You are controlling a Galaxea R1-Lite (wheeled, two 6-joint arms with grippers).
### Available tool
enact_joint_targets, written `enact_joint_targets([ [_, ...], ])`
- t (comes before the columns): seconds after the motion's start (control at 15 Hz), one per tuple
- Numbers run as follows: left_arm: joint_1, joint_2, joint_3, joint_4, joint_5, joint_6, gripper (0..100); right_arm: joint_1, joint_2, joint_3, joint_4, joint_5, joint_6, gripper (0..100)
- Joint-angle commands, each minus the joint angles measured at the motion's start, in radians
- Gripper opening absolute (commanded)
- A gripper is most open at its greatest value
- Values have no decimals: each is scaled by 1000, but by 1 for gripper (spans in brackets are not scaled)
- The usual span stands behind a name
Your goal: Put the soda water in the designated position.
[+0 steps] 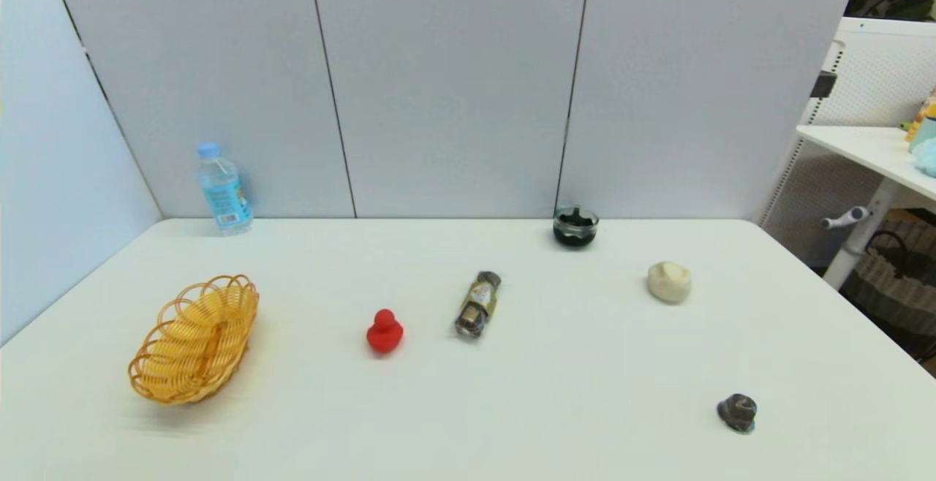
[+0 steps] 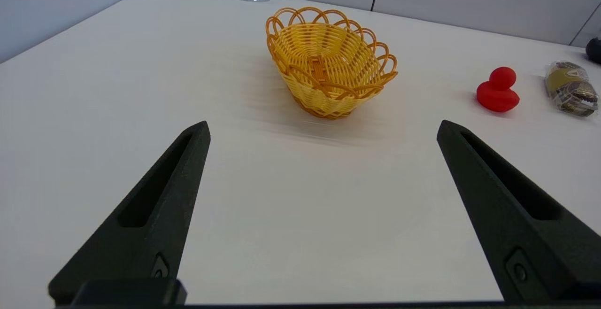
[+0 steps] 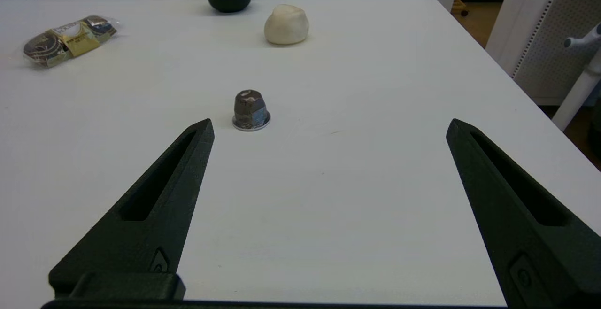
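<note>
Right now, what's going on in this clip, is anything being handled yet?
Nothing is being handled yet. The soda water stands upright at the table's far left corner by the wall, untouched. The left hand hangs open over bare table, facing the empty yellow wicker basket, with the bottle beyond it. The right hand is open too, near a small metallic capsule. A red rubber duck and a wrapped snack pack lie mid-table.

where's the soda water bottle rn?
Head view: the clear plastic soda water bottle with light-blue cap stands upright at the table's far left, against the grey wall panel, behind the yellow wicker basket.
</note>
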Motion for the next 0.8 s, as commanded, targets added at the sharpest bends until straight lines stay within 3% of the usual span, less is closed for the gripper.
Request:
enact_joint_targets([
  [0.07, 0, 0, -2, 1, -4, 52, 100, 0, 1, 2, 0, 0, 0, 100],
  [0.47, 0, 0, 0, -2, -75, 232, 100, 0, 1, 2, 0, 0, 0, 100],
  [0.8, 0, 0, 0, -5, -78, 244, 100, 0, 1, 2, 0, 0, 0, 100],
])
